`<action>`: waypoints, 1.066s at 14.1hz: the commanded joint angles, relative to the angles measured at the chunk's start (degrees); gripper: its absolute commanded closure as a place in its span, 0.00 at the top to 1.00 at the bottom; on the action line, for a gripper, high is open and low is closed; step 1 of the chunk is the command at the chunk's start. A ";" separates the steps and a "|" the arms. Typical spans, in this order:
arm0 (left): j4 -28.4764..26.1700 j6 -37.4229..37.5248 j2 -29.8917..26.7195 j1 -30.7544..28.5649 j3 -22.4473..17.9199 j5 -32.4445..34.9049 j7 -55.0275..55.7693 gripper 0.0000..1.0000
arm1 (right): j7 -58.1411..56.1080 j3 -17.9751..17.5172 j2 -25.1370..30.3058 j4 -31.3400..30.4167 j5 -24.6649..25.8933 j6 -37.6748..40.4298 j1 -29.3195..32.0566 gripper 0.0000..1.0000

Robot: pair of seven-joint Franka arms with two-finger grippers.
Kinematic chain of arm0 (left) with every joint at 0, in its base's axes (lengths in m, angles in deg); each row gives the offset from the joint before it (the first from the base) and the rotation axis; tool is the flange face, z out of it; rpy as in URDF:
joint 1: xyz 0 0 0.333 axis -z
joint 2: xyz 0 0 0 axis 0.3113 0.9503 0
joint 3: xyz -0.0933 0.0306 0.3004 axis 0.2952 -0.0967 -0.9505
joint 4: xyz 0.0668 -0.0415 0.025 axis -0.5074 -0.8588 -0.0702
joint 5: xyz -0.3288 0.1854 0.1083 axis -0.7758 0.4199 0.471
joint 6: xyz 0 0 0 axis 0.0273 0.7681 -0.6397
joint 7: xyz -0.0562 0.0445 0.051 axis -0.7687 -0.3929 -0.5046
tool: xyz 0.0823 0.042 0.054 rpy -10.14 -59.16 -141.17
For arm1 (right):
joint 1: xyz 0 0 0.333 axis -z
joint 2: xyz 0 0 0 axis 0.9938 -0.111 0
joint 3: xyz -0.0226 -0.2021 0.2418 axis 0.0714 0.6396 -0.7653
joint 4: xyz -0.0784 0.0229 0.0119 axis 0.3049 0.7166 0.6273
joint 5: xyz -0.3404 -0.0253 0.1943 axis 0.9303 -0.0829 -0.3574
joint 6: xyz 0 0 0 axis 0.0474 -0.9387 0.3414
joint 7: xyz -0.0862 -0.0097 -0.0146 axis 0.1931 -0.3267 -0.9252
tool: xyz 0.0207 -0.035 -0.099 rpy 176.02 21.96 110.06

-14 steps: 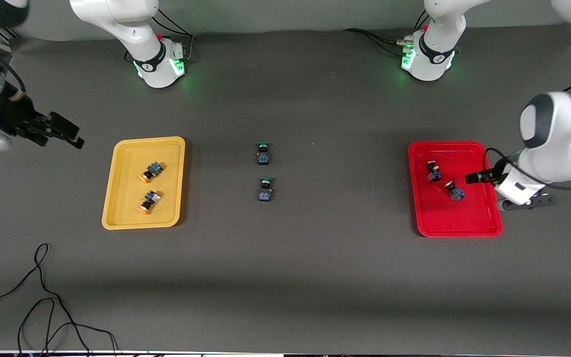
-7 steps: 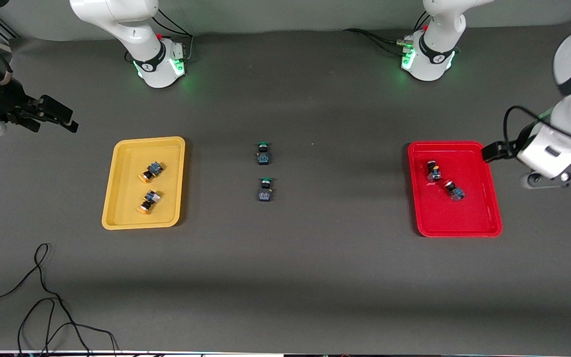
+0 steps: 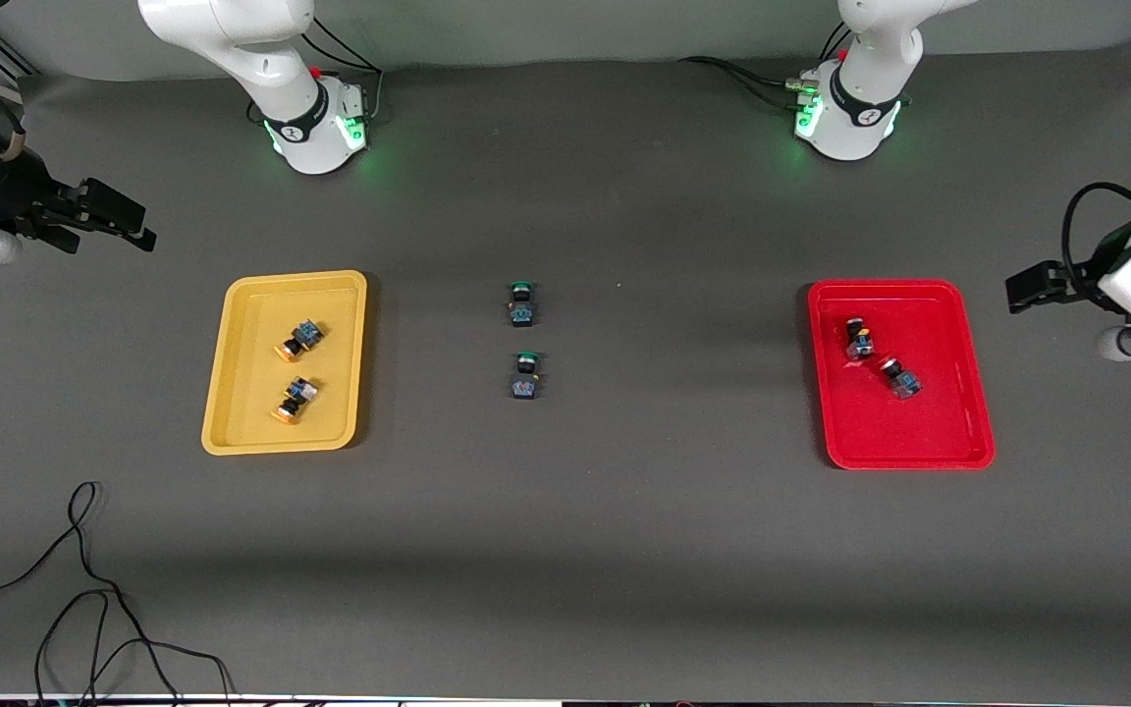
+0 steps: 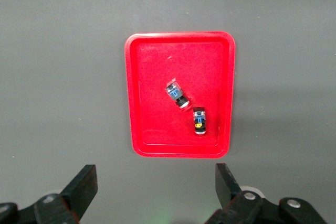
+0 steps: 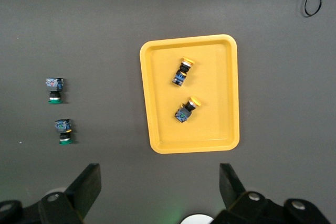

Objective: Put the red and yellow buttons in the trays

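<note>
Now sorted, two orange-yellow-capped buttons (image 3: 298,339) (image 3: 292,400) lie on their sides inside the yellow tray (image 3: 232,393) toward the right arm's end of the table, one nearer the front camera than the other and the pair apart from each other. Toward the left arm's end, the red tray (image 3: 958,432) holds two red-capped buttons (image 3: 858,337) (image 3: 899,377), close together near its middle, also tipped on their sides. Between the trays, two green-capped switches (image 3: 521,303) (image 3: 525,376) rest on the bare dark table (image 3: 565,550), one nearer the front camera than the other.

Both arms are raised clear of the trays. The left gripper (image 3: 1035,286) hangs over bare table beside the red tray, at the table's edge, its fingers spread wide and holding nothing, as its wrist view shows. The right gripper (image 3: 114,221) hangs over bare table by the yellow tray's outer corner, fingers likewise spread wide and empty. A loose black cable (image 3: 84,589) curls on the table near the front camera, at the right arm's end.
</note>
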 commanded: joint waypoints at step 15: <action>4.27 2.47 0.01 20.92 -22.51 -3.39 -7.58 0.99 | -3.99 0.24 -1.92 2.75 2.44 1.77 0.11 1.00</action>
